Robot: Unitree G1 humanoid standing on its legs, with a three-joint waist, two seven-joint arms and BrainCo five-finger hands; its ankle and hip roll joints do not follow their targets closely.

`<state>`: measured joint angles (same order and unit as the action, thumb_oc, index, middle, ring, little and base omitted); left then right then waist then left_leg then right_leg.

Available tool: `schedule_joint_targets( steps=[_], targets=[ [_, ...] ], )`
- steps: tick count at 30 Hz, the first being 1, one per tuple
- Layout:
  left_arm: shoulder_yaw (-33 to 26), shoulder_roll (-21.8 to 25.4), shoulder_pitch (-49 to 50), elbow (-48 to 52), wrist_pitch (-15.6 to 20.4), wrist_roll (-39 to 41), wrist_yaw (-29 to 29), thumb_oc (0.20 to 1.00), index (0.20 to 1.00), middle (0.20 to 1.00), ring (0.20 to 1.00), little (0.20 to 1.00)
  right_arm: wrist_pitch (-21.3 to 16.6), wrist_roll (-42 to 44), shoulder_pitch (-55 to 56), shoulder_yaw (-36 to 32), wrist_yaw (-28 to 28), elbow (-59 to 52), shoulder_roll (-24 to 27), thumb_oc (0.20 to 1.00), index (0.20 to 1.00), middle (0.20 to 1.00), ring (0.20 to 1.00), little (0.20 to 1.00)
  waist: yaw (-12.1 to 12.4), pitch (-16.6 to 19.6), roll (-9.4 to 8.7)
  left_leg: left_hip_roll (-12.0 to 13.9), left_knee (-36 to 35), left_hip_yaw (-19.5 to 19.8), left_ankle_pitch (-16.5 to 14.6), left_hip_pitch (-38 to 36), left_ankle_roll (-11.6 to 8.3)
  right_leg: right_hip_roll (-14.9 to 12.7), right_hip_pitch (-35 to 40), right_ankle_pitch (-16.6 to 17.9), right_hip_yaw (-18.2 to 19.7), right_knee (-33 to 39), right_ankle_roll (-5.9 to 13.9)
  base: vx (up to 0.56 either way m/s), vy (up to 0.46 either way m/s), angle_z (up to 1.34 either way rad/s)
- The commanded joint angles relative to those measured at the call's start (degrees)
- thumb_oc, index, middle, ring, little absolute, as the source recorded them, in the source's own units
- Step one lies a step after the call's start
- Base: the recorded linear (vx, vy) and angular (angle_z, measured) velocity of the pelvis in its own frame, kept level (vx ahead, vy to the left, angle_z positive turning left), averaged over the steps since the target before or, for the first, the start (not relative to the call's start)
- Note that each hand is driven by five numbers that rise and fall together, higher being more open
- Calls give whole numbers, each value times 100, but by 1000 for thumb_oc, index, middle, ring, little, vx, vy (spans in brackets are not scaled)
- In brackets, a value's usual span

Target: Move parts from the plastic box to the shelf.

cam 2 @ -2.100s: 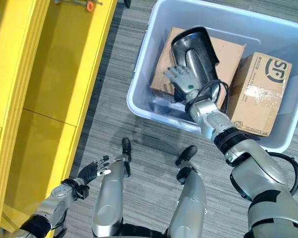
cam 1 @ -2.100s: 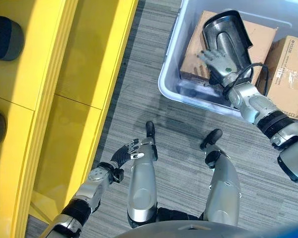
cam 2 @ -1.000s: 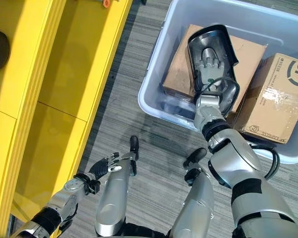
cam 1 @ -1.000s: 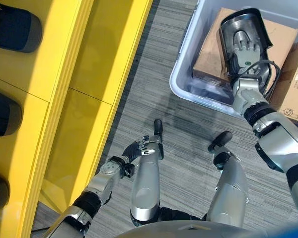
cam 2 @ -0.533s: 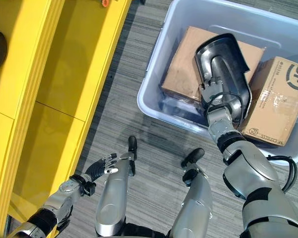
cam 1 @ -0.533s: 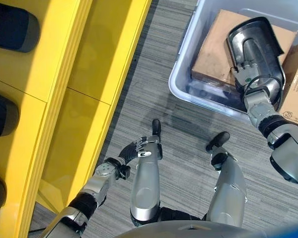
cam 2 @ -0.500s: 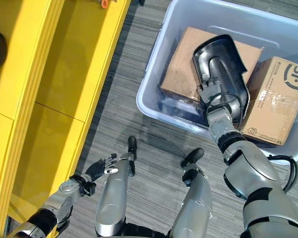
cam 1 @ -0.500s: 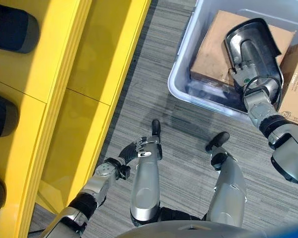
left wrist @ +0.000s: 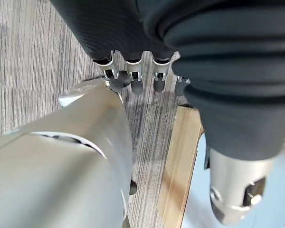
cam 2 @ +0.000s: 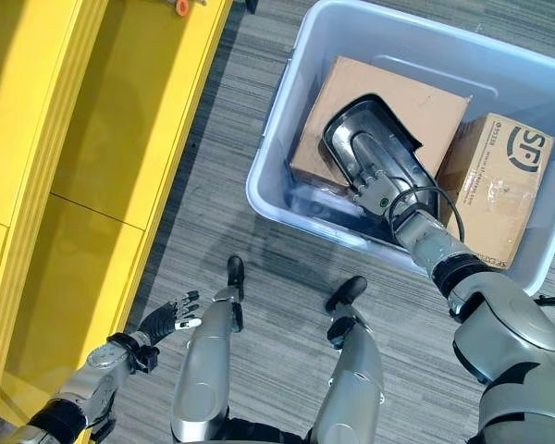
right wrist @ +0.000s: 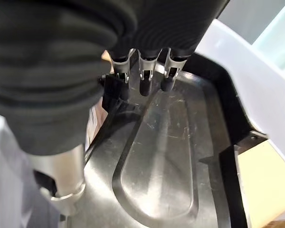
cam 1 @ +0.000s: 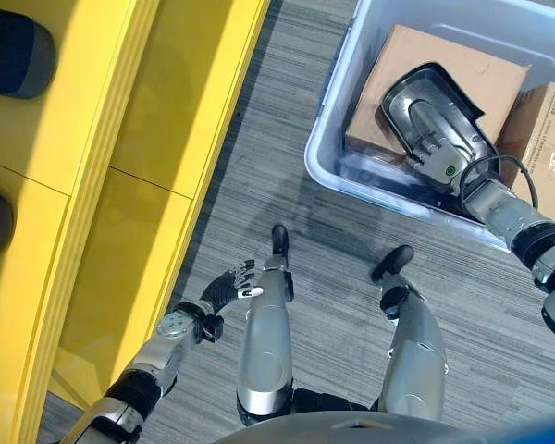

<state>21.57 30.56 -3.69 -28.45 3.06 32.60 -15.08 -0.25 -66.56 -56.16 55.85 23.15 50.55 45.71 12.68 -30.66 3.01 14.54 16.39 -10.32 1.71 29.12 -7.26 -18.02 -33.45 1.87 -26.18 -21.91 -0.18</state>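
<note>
Part: the dark moulded part (cam 2: pixel 377 159) lies in the plastic box (cam 2: pixel 279 111), leaning on the flat cardboard box (cam 2: pixel 370 88). Half a second ago it pointed more toward 12 o'clock; now its long side is turned toward 10 o'clock.
Right hand: the right hand (cam 2: pixel 374 190) rests on the near end of the part, at the 5 o'clock side. In the right wrist view its fingers (right wrist: pixel 143 84) are nearly straight and lie on the shiny inner face; they are not curled round any edge.
Left hand: the left hand (cam 1: pixel 229 286) hangs low beside the yellow shelf (cam 1: pixel 143 139), fingers relaxed and holding nothing, as before.
Other things: a second cardboard box (cam 2: pixel 499 176) stands at the 3 o'clock side of the plastic box.
Meaning for the task: I judge the part was only turned, not lifted. It is not yet gripped, so a real hold on its rim is needed before it can go to the shelf.
</note>
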Motion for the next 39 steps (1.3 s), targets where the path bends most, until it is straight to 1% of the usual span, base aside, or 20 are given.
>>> schedule_joint_targets(
  steps=[1, 5, 7, 8, 9, 11, 12, 13, 15, 16, 17, 19, 21, 22, 25, 27, 30, 33, 36, 39],
  targets=[
    [53, 56, 416, 37, 225, -318, -134, 1000, 1000, 1000, 1000, 1000, 236, -37, -273, -127, 535, -122, 284, 1000, 1000, 1000, 1000, 1000, 107, 87, -32, 146, 294, -46, -106, 324, 43, -185, 157, -479, 219, -307, 711, 0, 0, 0],
    [112, 44, 395, 10, 257, -214, -74, 1000, 1000, 1000, 1000, 1000, 192, -1322, -333, -81, 650, -205, 358, 1000, 1000, 1000, 1000, 1000, 111, 87, -20, 117, 262, -28, -115, 240, 57, -179, 215, -510, 240, -328, 718, 0, 0, 0],
    [165, 34, 356, -64, 332, -245, -143, 1000, 1000, 1000, 1000, 1000, 504, -1706, -333, -88, 776, -17, 349, 1000, 1000, 1000, 1000, 1000, 137, 87, 15, 89, 250, -40, -123, 166, 80, -198, 288, -514, 235, -307, 716, 0, 0, 0],
    [188, 30, 352, -106, 374, -272, -161, 1000, 1000, 1000, 1000, 1000, 763, -1406, -359, -102, 832, 85, 357, 1000, 1000, 1000, 1000, 1000, 147, 87, 37, 74, 254, -42, -134, 129, 89, -213, 314, -516, 240, -310, 718, 79, 25, 1],
    [232, 36, 386, -142, 411, -237, -184, 1000, 1000, 1000, 1000, 1000, 1011, -708, -431, -112, 906, 139, 369, 1000, 1000, 1000, 1000, 1000, 151, 87, 72, 61, 290, -9, -271, -3, 27, -232, 417, -634, 304, -374, 805, 85, 35, 1],
    [270, 40, 400, -144, 421, -206, -191, 1000, 1000, 1000, 1000, 1000, 1225, 694, -555, -190, 1040, 143, 342, 1000, 1000, 1000, 1000, 1000, 149, 87, 110, 45, 326, -5, -304, -20, 32, -257, 413, -650, 324, -427, 809, 8, 30, 2],
    [267, 43, 354, -133, 412, -214, -188, 1000, 1000, 1000, 1000, 1000, 1237, 1255, -636, -250, 1061, 166, 324, 1000, 1000, 1000, 1000, 1000, 148, 87, 114, 45, 298, -37, -163, 94, 98, -258, 324, -517, 262, -368, 717, -72, 23, 4],
    [288, 33, 332, -124, 395, -220, -191, 1000, 1000, 1000, 1000, 1000, 1229, 2213, -674, -417, 1114, 232, 234, 1000, 1000, 1000, 1000, 1000, 142, 87, 130, 43, 318, -26, -175, 103, 99, -269, 315, -520, 268, -389, 714, 0, 23, 4],
    [341, -27, 355, -90, 354, -263, -158, 1000, 1000, 1000, 1000, 1000, 936, 3773, -559, -865, 1249, 361, 19, 1000, 1000, 1000, 1000, 1000, 126, 87, 160, 18, 375, 16, -347, 1, 59, -279, 379, -650, 354, -478, 790, 41, 32, 5],
    [348, -67, 314, -74, 356, -297, -129, 1000, 1000, 1000, 1000, 1000, 806, 4199, -544, -1178, 1305, 381, -113, 1000, 1000, 1000, 1000, 1000, 115, 87, 174, 3, 321, -13, -206, 108, 127, -268, 290, -518, 299, -400, 696, -68, 46, 3],
    [370, -84, 293, -49, 321, -282, -117, 1000, 1000, 1000, 1000, 1000, 706, 4593, -539, -1386, 1326, 409, -233, 1000, 1000, 1000, 1000, 1000, 110, 87, 191, -10, 318, -2, -212, 109, 131, -266, 285, -524, 312, -405, 689, -71, 50, 2],
    [430, -160, 238, 50, 210, -262, -29, 1000, 1000, 1000, 1000, 1000, 629, 5077, -450, -1975, 1365, 307, -533, 1000, 1000, 1000, 1000, 1000, 71, 87, 248, -58, 319, 15, -242, 115, 155, -276, 253, -536, 361, -422, 679, 5, 70, -1],
    [438, -176, 224, 59, 191, -275, -14, 1000, 1000, 1000, 1000, 1000, 608, 5235, -439, -2054, 1402, 281, -579, 1000, 1000, 1000, 1000, 1000, 67, 87, 257, -67, 319, 14, -246, 112, 158, -278, 247, -538, 372, -428, 678, 10, 67, 0],
    [469, -290, 154, 102, 86, -282, 55, 1000, 1000, 1000, 1000, 1000, 506, 5510, -341, -2397, 1812, 105, -827, 1000, 1000, 1000, 1000, 1000, 33, 87, 310, -87, 311, -13, -249, 101, 169, -277, 243, -539, 407, -419, 671, 14, 83, 1],
    [531, -414, 45, 158, -42, -173, 189, 1000, 1000, 1000, 1000, 1000, 363, 5301, -209, -2806, 2078, -273, -1099, 1000, 1000, 1000, 1000, 1000, -37, 87, 377, -114, 326, -37, -271, 110, 181, -297, 175, -559, 472, -476, 682, 16, 112, 2],
    [551, -489, -70, 163, -184, -124, 241, 1000, 1000, 1000, 1000, 1000, 581, 5218, -144, -2886, 1865, -484, -1238, 1000, 1000, 1000, 1000, 1000, -66, 87, 418, -149, 337, -54, -286, 103, 189, -301, 161, -574, 502, -501, 682, 26, 123, -3],
    [547, -599, -218, 90, -328, -148, 256, 1000, 1000, 1000, 1000, 1000, 1095, 5799, -76, -2853, 1470, -489, -1403, 1000, 1000, 1000, 1000, 1000, -82, 87, 436, -158, 351, -85, -284, 140, 189, -326, 102, -567, 519, -533, 678, 11, 59, -2],
    [562, -593, -290, 37, -357, -128, 274, 1000, 1000, 1000, 1000, 1000, 1351, 6395, -27, -2851, 1203, -234, -1517, 1000, 1000, 1000, 1000, 1000, -72, 87, 431, -150, 351, -100, -278, 175, 188, -335, 71, -559, 502, -543, 664, 3, 11, 0],
    [595, -598, -361, 41, -394, -79, 316, 1000, 1000, 1000, 1000, 1000, 1394, 6635, -42, -2888, 1444, 40, -1637, 1000, 1000, 1000, 1000, 1000, -53, 87, 435, -143, 349, -107, -267, 219, 188, -344, 43, -563, 483, -554, 656, 0, 0, 0],
    [676, -618, -470, 56, -484, -26, 421, 1000, 1000, 1000, 1000, 1000, 1704, 7322, -164, -3117, 1924, 595, -1782, 1000, 1000, 1000, 1000, 1000, -8, 87, 469, -147, 353, -99, -252, 311, 190, -361, -25, -556, 452, -590, 655, 0, 0, 0]
  ],
)
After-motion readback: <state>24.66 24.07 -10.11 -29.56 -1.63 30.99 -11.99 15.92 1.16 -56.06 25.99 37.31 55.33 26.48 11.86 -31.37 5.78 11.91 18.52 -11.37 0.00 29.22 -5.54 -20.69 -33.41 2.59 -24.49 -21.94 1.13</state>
